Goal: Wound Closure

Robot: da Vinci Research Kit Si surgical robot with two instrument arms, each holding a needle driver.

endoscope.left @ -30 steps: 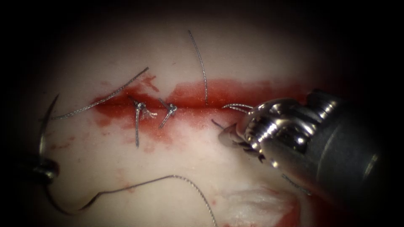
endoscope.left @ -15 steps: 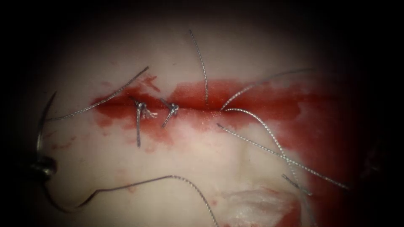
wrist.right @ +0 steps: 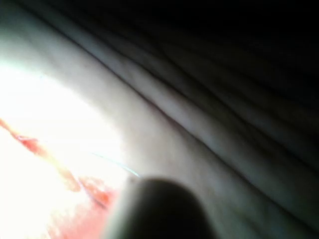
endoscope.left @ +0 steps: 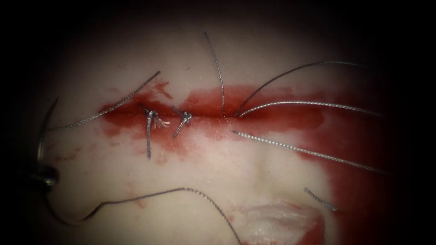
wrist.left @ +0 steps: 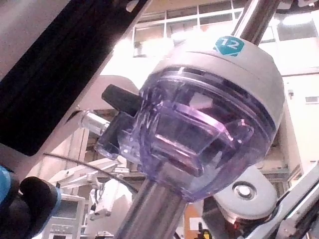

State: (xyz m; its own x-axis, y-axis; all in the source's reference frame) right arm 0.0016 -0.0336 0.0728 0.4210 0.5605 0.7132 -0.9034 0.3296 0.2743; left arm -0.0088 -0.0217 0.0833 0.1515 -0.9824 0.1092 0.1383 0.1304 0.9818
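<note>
Jaws of the left tool (endoscope.left: 45, 176), dim at the 8 o'clock edge of the endoscope view, seem closed on the needle (endoscope.left: 41, 136) near its thread end. From that grip the needle curves up toward 12 o'clock, lying over the tissue (endoscope.left: 218, 163) and not in it, well beyond the left end of the cut (endoscope.left: 204, 117). Thread (endoscope.left: 181, 189) leaves the tool toward 6 o'clock, dips, then arcs across the tissue toward 4 o'clock, below the cut. Two knotted stitches (endoscope.left: 151, 113) sit side by side on the left part of the cut, with red fluid (endoscope.left: 209, 97) pooled around them. At 3 o'clock from the stitches, three strands (endoscope.left: 299, 103) fan out from the cut toward the right edge. A short cut end of thread (endoscope.left: 320, 198) lies apart at 5 o'clock. In the right wrist view the right tool (wrist.right: 159, 209) is a dark blurred bulk beside the lit tissue; what it holds cannot be told.
</note>
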